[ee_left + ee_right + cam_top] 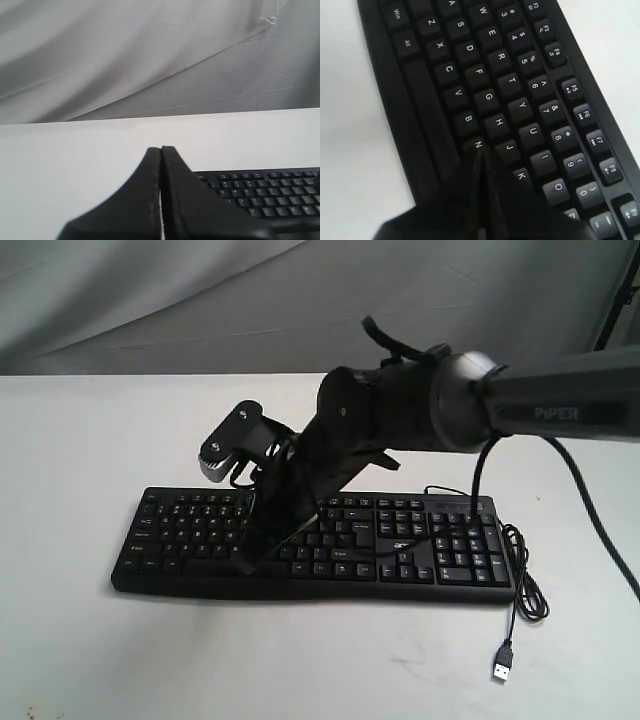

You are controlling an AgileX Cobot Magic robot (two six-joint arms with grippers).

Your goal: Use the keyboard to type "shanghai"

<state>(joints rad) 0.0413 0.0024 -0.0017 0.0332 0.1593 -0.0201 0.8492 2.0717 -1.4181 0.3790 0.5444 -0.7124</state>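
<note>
The black keyboard [330, 540] lies across the white table, number pad to the right, its cable running off that end. My right gripper [246, 562] reaches across from the right and points down at the letter rows left of centre. In the right wrist view my right gripper [481, 153] is shut, its tip right by the N key [476, 144]; whether it touches the key I cannot tell. My left gripper [161, 149] is shut with nothing in it, out past the keyboard's [260, 192] Esc corner. It does not show in the exterior view.
The loose USB plug [503, 662] lies on the table in front of the keyboard's right end, with the cable looped [527, 585] beside the number pad. Grey cloth [200, 300] hangs behind the table. The right arm's PiPER link [560, 410] spans the upper right.
</note>
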